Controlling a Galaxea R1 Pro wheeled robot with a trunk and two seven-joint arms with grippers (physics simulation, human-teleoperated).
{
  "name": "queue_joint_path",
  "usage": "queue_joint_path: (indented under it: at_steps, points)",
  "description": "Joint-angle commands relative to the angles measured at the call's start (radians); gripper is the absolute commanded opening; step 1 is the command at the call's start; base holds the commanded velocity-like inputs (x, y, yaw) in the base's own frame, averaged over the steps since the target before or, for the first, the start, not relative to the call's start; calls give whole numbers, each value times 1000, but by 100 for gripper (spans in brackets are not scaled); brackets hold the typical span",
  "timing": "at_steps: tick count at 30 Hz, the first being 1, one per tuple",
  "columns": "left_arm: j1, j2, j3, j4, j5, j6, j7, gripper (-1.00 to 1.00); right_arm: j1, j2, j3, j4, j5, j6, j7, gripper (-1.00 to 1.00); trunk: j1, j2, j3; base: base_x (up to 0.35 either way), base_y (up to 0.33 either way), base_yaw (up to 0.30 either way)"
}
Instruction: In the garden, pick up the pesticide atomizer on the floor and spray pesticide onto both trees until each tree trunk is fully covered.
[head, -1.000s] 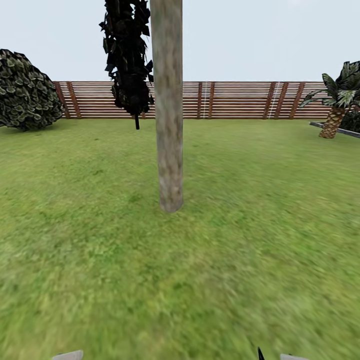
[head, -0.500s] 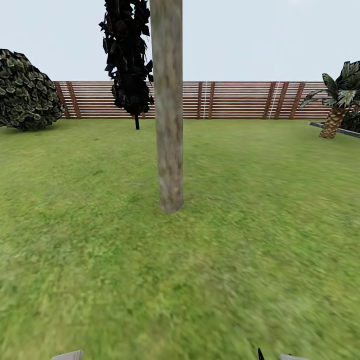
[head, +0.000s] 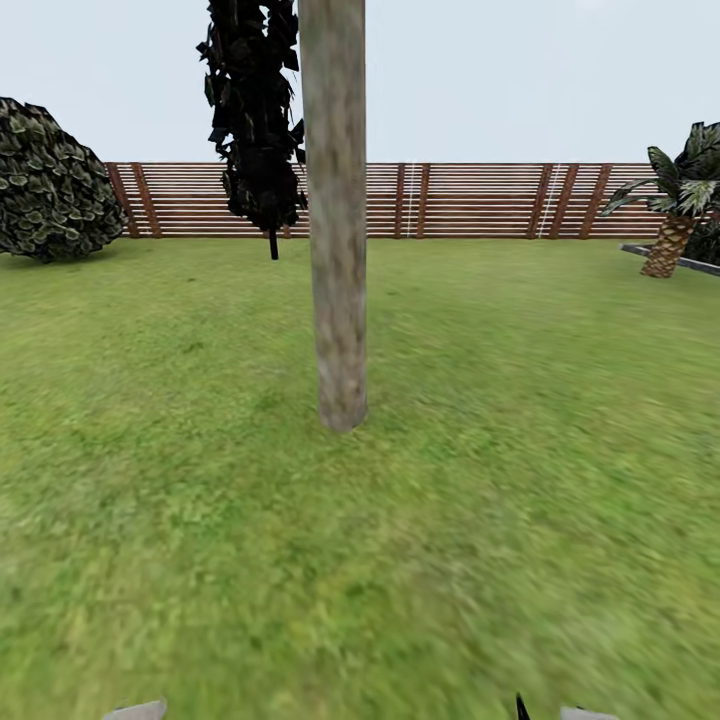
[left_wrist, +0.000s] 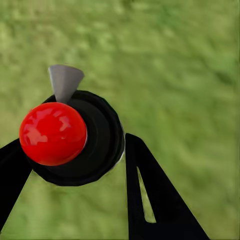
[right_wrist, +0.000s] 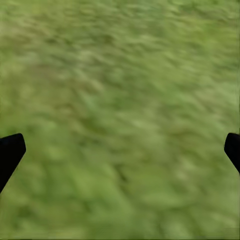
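One pale grey-brown mottled tree trunk (head: 337, 250) stands straight ahead on the garden lawn (head: 520, 480), its crown cut off above the head view. Its bark carries no whitish pesticide specks. The second tree is out of view. In the left wrist view the pesticide atomizer (left_wrist: 100, 145), a round black body with a red ball and a grey nozzle, sits between the black fingers of my left gripper (left_wrist: 72, 155), which is shut on it. My right gripper (right_wrist: 120, 150) hangs open over bare grass, its fingertips (right_wrist: 11, 145) far apart.
A black conifer (head: 255, 130) stands behind the trunk to its left. A round shrub (head: 50, 185) is at far left and a palm-like plant (head: 672, 215) at far right. The brown slat fence (head: 470, 200) closes off the back of the lawn.
The whole head view has shifted slightly; the trunk sits a touch lower and nearer in the picture. Nothing else differs.
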Motion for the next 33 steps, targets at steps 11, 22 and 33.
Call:
queue_joint_path:
  at_steps: [11, 22, 33]
  points:
    - [-1, -1, 6, 1, -9, -4, 0, -100, 0, 0, -2, 1, 0, -3, -2, 100, 0, 0, -1, 333, 77, 0]
    - [-1, -1, 6, 1, -9, -4, 0, -100, -1, 0, -2, 1, 0, -3, -2, 100, 0, 0, -1, 337, 12, 0]
    - [-1, 1, 6, 1, -8, -4, 0, -100, -1, 0, -4, 2, 0, -3, -2, 100, 0, 0, 4, 338, 0, -108]
